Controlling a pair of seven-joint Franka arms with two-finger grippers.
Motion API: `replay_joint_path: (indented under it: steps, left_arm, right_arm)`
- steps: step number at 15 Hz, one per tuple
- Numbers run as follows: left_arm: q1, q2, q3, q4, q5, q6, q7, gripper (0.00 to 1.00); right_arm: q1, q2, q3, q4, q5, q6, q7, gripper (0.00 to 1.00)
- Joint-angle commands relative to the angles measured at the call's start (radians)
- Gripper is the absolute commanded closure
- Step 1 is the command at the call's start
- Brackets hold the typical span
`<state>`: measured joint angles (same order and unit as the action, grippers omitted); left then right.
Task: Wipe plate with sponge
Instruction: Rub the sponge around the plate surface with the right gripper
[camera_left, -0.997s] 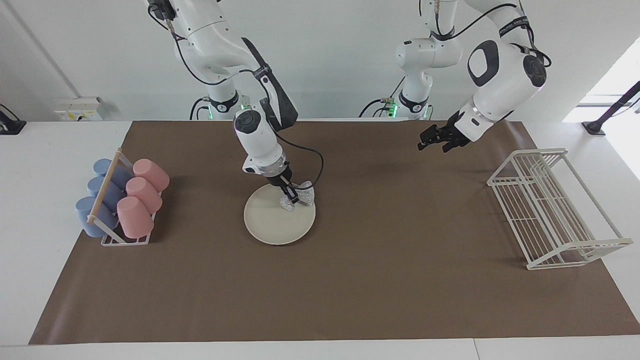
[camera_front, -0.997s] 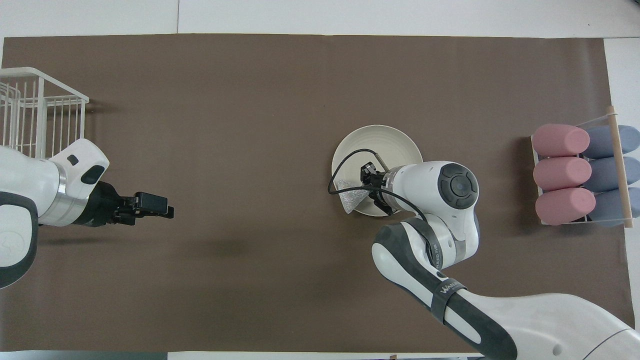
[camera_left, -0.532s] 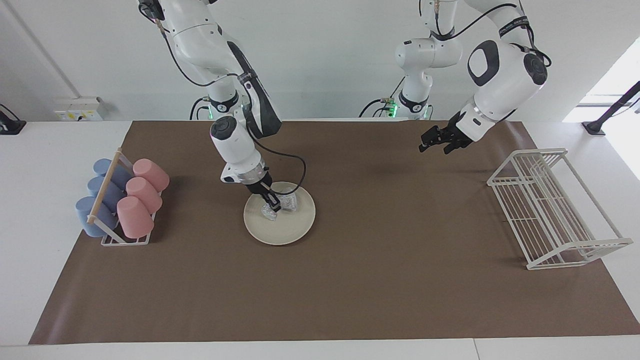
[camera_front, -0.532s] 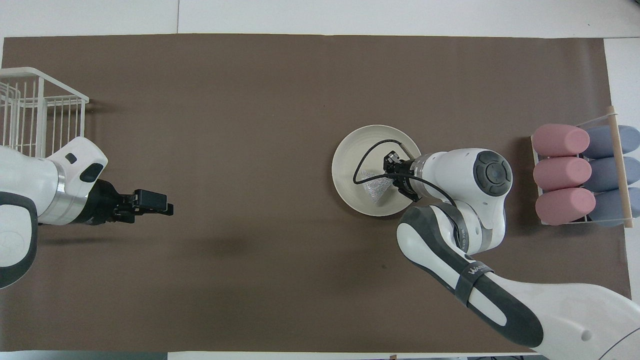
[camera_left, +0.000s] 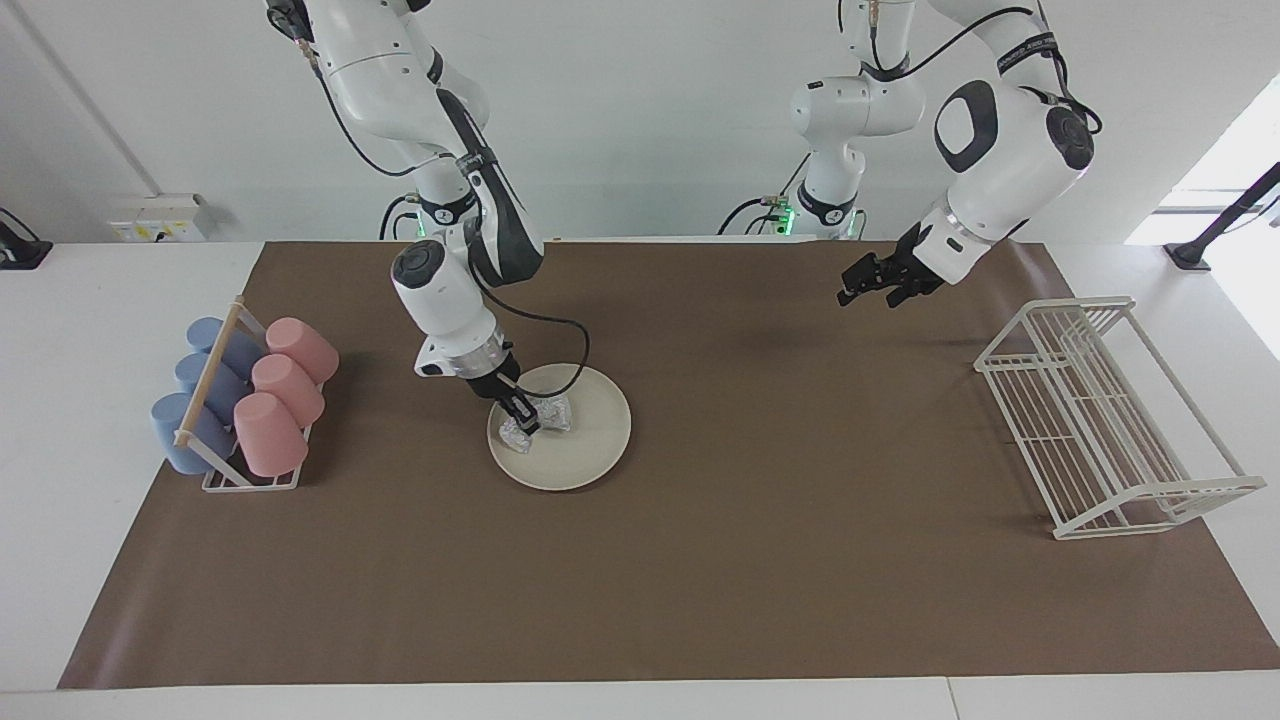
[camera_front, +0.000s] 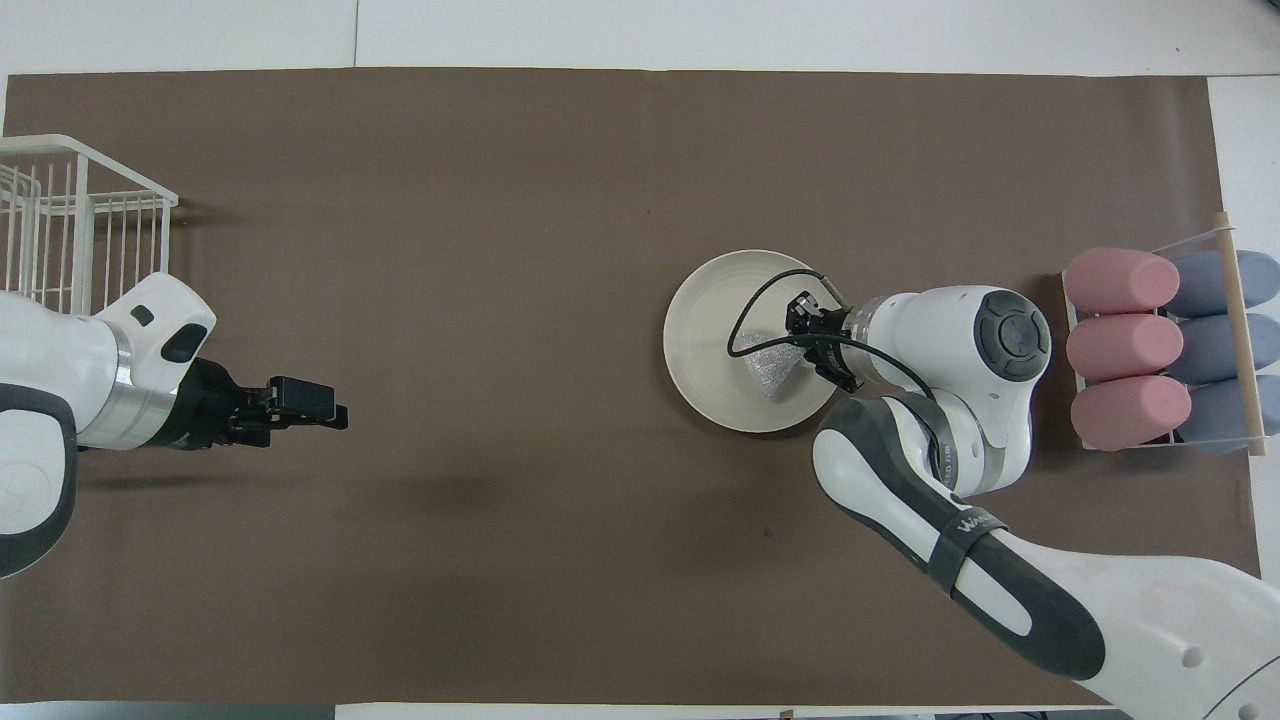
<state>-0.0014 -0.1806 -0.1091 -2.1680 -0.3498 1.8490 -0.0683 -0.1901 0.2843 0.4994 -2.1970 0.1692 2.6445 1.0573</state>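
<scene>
Right gripper (camera_left: 524, 421): clenched on the sponge (camera_left: 540, 418), pressing it onto the plate (camera_left: 585, 450) at the side toward the right arm's end; forearm slants down from beside the cup rack (camera_left: 235, 395), black cable looping over the plate. Plate: on the brown mat (camera_left: 700, 560), between cup rack and wire rack (camera_left: 1100, 420). Left gripper (camera_left: 868, 282): released, fingers spread, waiting over the mat near the wire rack. Lettering on right arm's band: unreadable
</scene>
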Motion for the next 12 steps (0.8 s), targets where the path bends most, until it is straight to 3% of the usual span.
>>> replay_joint_path:
  steps: [1, 6, 8, 10, 12]
  left_arm:
    - [-0.02, 0.0, 0.008, 0.002, 0.023, 0.012, -0.024, 0.0]
    - [-0.022, 0.0, 0.008, 0.002, 0.023, 0.012, -0.025, 0.0]
    - [-0.022, 0.0, 0.008, 0.002, 0.023, 0.012, -0.027, 0.0]
    - [-0.022, 0.0, 0.008, 0.002, 0.023, 0.01, -0.027, 0.0]
    - [-0.022, 0.0, 0.008, 0.002, 0.023, 0.009, -0.027, 0.0]
  right_arm:
    - [0.066, 0.05, 0.002, -0.004, -0.019, 0.038, 0.143, 1.0]
    - [0.11, 0.05, 0.002, 0.002, -0.019, 0.061, 0.244, 1.0]
    - [0.118, 0.05, 0.002, 0.048, -0.019, 0.043, 0.272, 1.0]
    - [0.116, 0.02, 0.001, 0.098, -0.019, -0.058, 0.306, 1.0]
    - [0.116, -0.063, 0.001, 0.12, -0.019, -0.19, 0.316, 1.0]
